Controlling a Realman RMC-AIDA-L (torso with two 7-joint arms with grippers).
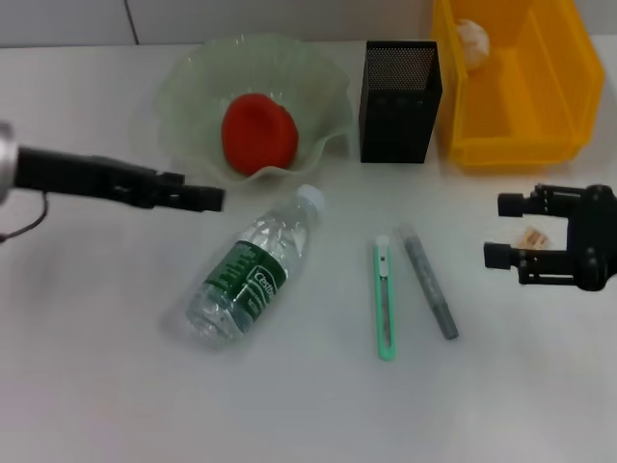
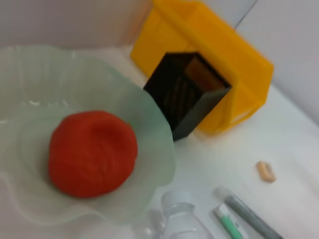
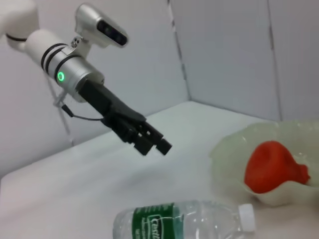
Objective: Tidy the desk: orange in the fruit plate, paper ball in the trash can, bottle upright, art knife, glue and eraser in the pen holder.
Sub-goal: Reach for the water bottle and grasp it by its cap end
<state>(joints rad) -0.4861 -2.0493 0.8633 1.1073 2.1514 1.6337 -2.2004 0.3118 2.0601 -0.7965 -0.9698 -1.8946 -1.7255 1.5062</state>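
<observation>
The orange (image 1: 258, 133) lies in the green glass fruit plate (image 1: 183, 92). The paper ball (image 1: 472, 40) sits in the yellow bin (image 1: 540, 145). The clear bottle (image 1: 253, 270) lies on its side at the table's middle. The green art knife (image 1: 386, 301) and the grey glue stick (image 1: 429, 282) lie side by side to its right. The black mesh pen holder (image 1: 400, 101) stands behind them. My right gripper (image 1: 503, 230) is open, high above the small tan eraser (image 1: 533, 236). My left gripper (image 1: 207, 198) is open and empty, in front of the plate near the bottle's cap.
The plate, pen holder and bin stand in a row along the back. The left wrist view shows the orange (image 2: 92, 152), the pen holder (image 2: 187, 94) and the eraser (image 2: 265, 171). White walls close off the back.
</observation>
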